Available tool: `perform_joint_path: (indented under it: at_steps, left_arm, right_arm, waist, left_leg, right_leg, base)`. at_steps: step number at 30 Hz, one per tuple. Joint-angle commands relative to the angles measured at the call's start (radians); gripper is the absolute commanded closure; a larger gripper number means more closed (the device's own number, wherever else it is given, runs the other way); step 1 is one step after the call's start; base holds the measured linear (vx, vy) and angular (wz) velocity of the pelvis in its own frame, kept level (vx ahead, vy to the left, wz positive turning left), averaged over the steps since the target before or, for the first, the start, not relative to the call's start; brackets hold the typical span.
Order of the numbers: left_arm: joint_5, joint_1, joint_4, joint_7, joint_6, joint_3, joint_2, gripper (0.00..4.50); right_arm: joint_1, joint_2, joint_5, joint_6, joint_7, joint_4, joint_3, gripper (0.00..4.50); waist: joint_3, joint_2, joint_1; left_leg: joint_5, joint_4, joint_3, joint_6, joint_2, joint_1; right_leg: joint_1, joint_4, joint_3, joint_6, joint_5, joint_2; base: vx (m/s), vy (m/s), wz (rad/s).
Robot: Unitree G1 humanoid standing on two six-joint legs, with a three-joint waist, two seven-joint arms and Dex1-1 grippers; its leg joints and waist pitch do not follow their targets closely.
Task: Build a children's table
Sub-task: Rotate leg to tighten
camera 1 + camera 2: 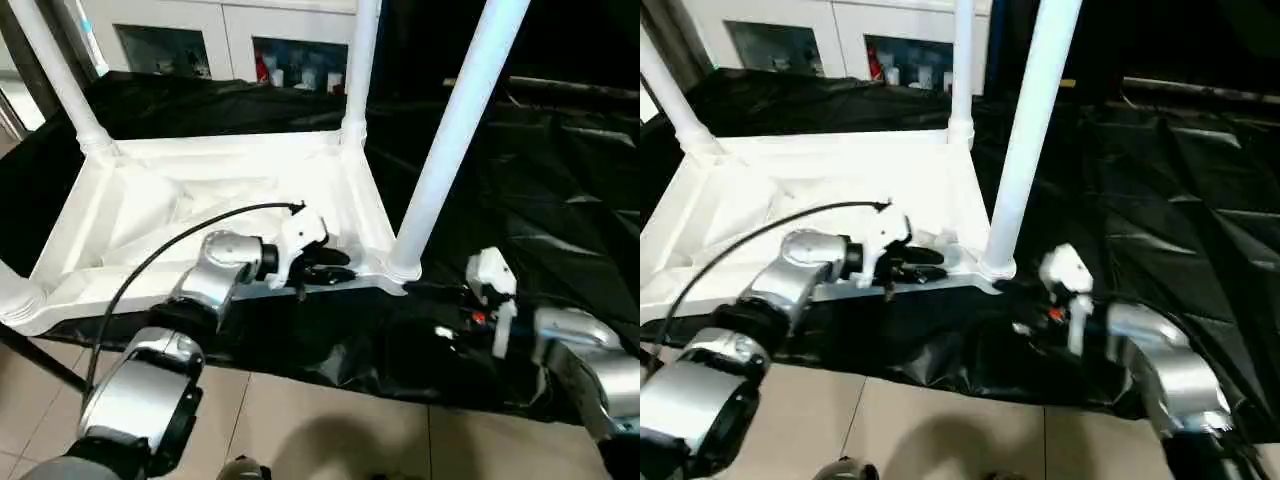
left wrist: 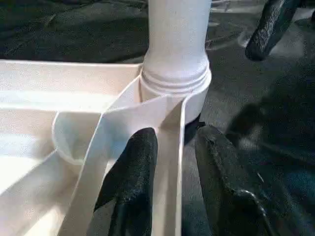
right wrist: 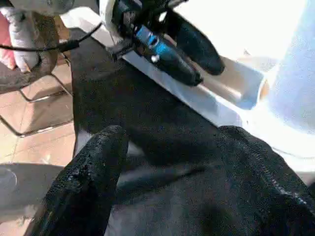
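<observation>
The table top [image 1: 200,215] lay upside down on a black sheet [image 1: 560,200], ribbed underside facing up, with legs standing in its corner sockets. The near right leg [image 1: 455,135] rose from its socket at the corner closest to both arms, and two more legs stood at the far corners (a fourth corner at the near left was only partly in view).

The left gripper [image 2: 170,172] had its two fingers pinching the raised rim [image 2: 172,147] just beside that near right socket, one finger inside the rim and one outside. The right gripper [image 3: 172,167] hovered over the sheet near the same corner, fingers spread and holding nothing.

The top looked like light, stiff, hollow plastic, smooth and probably slippery. The thin rim seemed a fair place to pinch, and each leg best gripped low, near its socket.
</observation>
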Motion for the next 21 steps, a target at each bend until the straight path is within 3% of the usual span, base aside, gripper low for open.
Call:
perform_joint_path:
  at_steps: [1, 4, 5, 6, 7, 10, 11, 13, 18, 21]
  left_arm:
    - [0.018, -0.027, -0.001, 0.009, 0.004, -0.027, -0.007, 2.7]
    - [0.039, -0.045, 0.038, 0.028, -0.019, -0.038, -0.019, 2.65]
    - [0.039, -0.045, 0.038, 0.028, -0.019, -0.038, -0.019, 2.65]
    - [0.044, -0.057, 0.064, 0.032, -0.025, -0.037, -0.029, 2.65]
    - [0.05, -0.069, 0.091, 0.037, -0.027, -0.037, -0.035, 2.65]
    - [0.063, -0.078, 0.112, 0.036, -0.021, -0.047, -0.034, 2.65]
    - [0.067, -0.085, 0.128, 0.037, -0.015, -0.056, -0.033, 2.83]
    - [0.077, -0.09, 0.138, 0.043, -0.013, -0.065, -0.029, 2.93]
    - [0.099, -0.1, 0.167, 0.057, -0.02, -0.07, -0.02, 3.45]
    - [0.106, -0.106, 0.187, 0.066, -0.022, -0.072, -0.012, 3.5]
  right_arm:
    - [0.003, -0.023, 0.002, 0.007, -0.022, -0.018, -0.04, 1.3]
    - [0.002, -0.041, 0.002, 0.004, -0.037, -0.013, -0.058, 1.3]
    - [0.002, -0.041, 0.002, 0.004, -0.037, -0.013, -0.058, 1.3]
    - [0.0, -0.047, -0.007, 0.002, -0.055, -0.009, -0.068, 1.3]
    - [-0.002, -0.05, -0.019, 0.002, -0.075, -0.003, -0.076, 1.3]
    - [-0.002, -0.053, -0.02, -0.003, -0.081, -0.001, -0.079, 1.3]
    - [0.0, -0.054, -0.02, -0.004, -0.088, -0.002, -0.081, 1.3]
    - [0.002, -0.055, -0.024, -0.009, -0.091, -0.002, -0.08, 1.3]
    - [0.006, -0.057, -0.026, -0.018, -0.102, -0.002, -0.075, 1.3]
    - [0.004, -0.055, -0.03, -0.024, -0.104, 0.003, -0.071, 1.3]
  waist:
    - [-0.069, -0.002, 0.001]
    - [-0.069, -0.006, -0.003]
    - [-0.07, 0.0, -0.005]
    - [-0.07, -0.004, -0.006]
    - [-0.073, 0.004, -0.006]
    - [-0.074, 0.005, -0.006]
    - [-0.074, 0.01, -0.005]
    - [-0.074, 0.006, -0.005]
    - [-0.074, 0.009, -0.005]
    - [-0.074, 0.012, -0.005]
  left_leg:
    - [-0.173, -0.062, -0.011, 0.065, 0.024, 0.013]
    - [-0.173, -0.061, -0.011, 0.068, 0.021, 0.011]
    - [-0.171, -0.059, -0.011, 0.068, 0.02, 0.013]
    - [-0.167, -0.058, -0.011, 0.07, 0.02, 0.012]
    - [-0.154, -0.057, -0.012, 0.072, 0.019, 0.013]
    - [-0.149, -0.055, -0.012, 0.081, 0.018, 0.012]
    - [-0.15, -0.055, -0.013, 0.082, 0.019, 0.013]
    - [-0.151, -0.054, -0.012, 0.085, 0.019, 0.013]
    - [-0.151, -0.053, -0.011, 0.095, 0.018, 0.012]
    - [-0.162, -0.053, -0.012, 0.088, 0.017, 0.012]
  right_leg:
    - [0.057, -0.059, 0.035, -0.26, -0.065, -0.048]
    - [0.06, -0.061, 0.035, -0.253, -0.076, -0.047]
    - [0.059, -0.063, 0.034, -0.25, -0.074, -0.045]
    - [0.061, -0.062, 0.035, -0.25, -0.068, -0.045]
    - [0.061, -0.059, 0.034, -0.255, -0.045, -0.044]
    - [0.062, -0.057, 0.033, -0.262, -0.023, -0.043]
    - [0.062, -0.056, 0.032, -0.266, -0.02, -0.044]
    - [0.063, -0.056, 0.032, -0.27, -0.016, -0.043]
    - [0.063, -0.059, 0.032, -0.263, -0.049, -0.044]
    - [0.061, -0.062, 0.031, -0.258, -0.075, -0.043]
  base:
    - [0.0, 0.0, 0.0]
    - [0.0, 0.0, 0.0]
    - [0.0, 0.0, 0.0]
    - [0.0, 0.0, 0.0]
    - [0.0, 0.0, 0.0]
    - [0.0, 0.0, 0.0]
    - [0.0, 0.0, 0.0]
    - [0.0, 0.0, 0.0]
    - [0.0, 0.0, 0.0]
    - [0.0, 0.0, 0.0]
